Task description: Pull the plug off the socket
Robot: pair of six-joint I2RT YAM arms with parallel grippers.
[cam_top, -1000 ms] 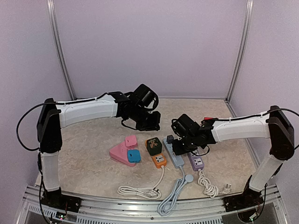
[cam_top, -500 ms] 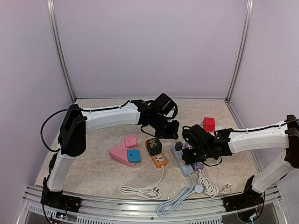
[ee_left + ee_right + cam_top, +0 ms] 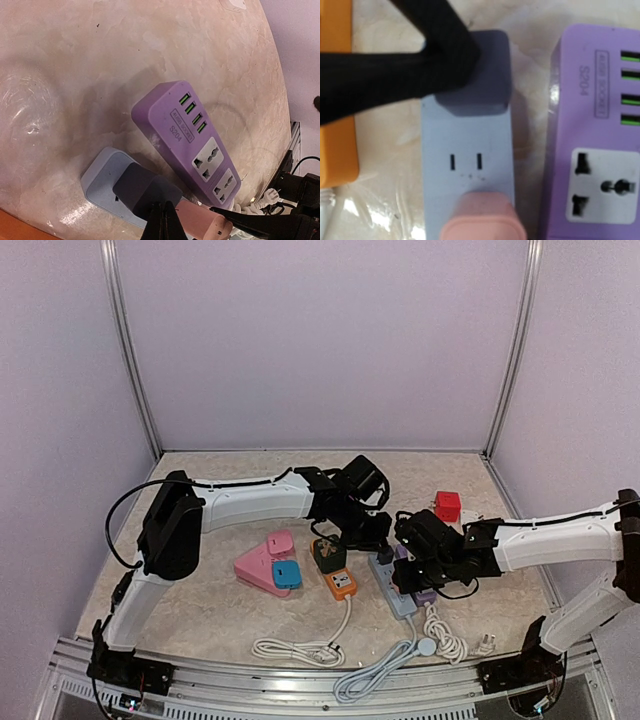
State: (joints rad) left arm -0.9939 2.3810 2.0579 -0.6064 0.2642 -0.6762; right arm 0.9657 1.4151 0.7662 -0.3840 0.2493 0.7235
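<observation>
A dark grey plug (image 3: 383, 553) sits in the far end of a pale grey power strip (image 3: 397, 593). It also shows in the left wrist view (image 3: 142, 190) and the right wrist view (image 3: 480, 75). My left gripper (image 3: 379, 543) is shut, its black fingertips (image 3: 164, 220) pressed together against the plug's top. My right gripper (image 3: 409, 574) is closed on a pink plug and presses it down on the grey strip (image 3: 467, 165) just below an empty two-slot outlet.
A purple power strip (image 3: 192, 132) lies right beside the grey one. An orange socket (image 3: 341, 583) with a dark green adapter (image 3: 329, 553), a pink and blue block (image 3: 268, 568), a red cube (image 3: 447, 506) and coiled white cables (image 3: 300, 648) are nearby.
My left arm has swung right and down onto the dark plug. My right gripper has shifted slightly toward the front with the grey strip and now presses on it.
</observation>
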